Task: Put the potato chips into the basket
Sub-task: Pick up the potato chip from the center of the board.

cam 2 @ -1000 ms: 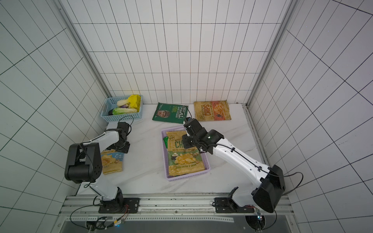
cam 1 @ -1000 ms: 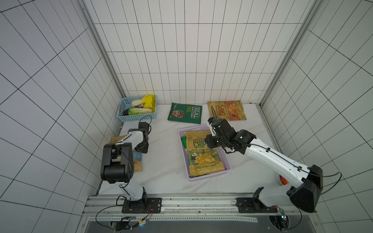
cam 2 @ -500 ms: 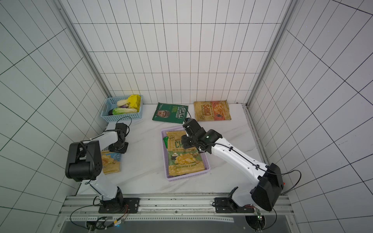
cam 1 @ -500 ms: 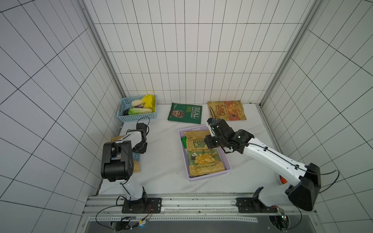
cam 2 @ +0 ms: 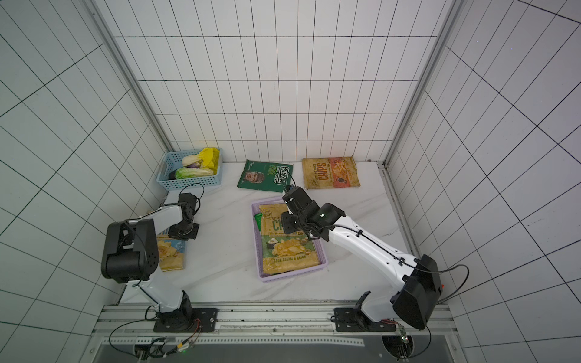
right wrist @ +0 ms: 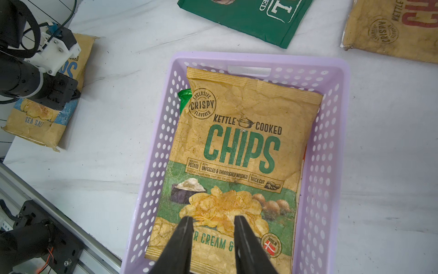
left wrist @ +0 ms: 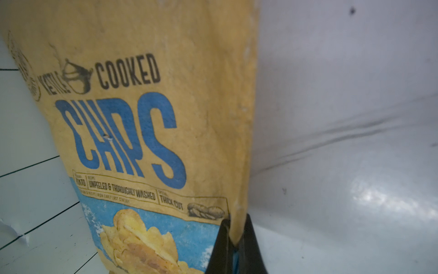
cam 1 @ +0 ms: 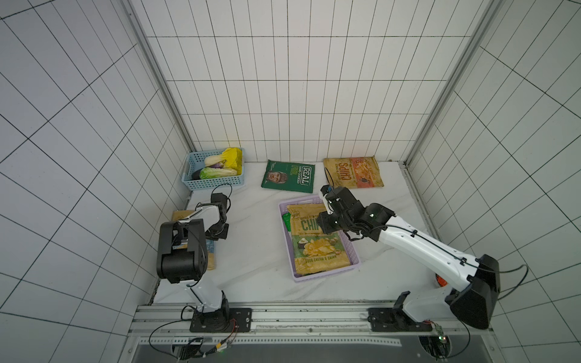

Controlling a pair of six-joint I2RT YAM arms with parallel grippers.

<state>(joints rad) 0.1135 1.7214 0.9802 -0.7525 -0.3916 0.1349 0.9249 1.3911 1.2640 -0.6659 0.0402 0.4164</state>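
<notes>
lilac basket (right wrist: pixel 330 151) at the middle of the table (cam 1: pixel 251 251), holding a tan green-lettered chips bag (right wrist: pixel 237 151) atop a green bag (right wrist: pixel 184 96). right gripper (right wrist: pixel 212 218) hovers above it, jaws apart, empty. left gripper (left wrist: pixel 233 237) pinches the side edge of the tan blue-lettered bag (left wrist: pixel 142 118) at the table's left edge. dark green bag (cam 1: pixel 289 176) and red-lettered bag (cam 1: pixel 353 173) lie flat beyond the basket.

The left arm (cam 1: pixel 209 215) is folded near its base, wrist bent down, and the left gripper (left wrist: pixel 237 220) pinches the edge of the blue CHIPS bag (left wrist: pixel 147 42), jaws closed. The right arm (cam 1: pixel 418 248) stretches forward and inward; the right gripper (right wrist: pixel 213 217) points down, jaws apart, holding nothing.
</notes>
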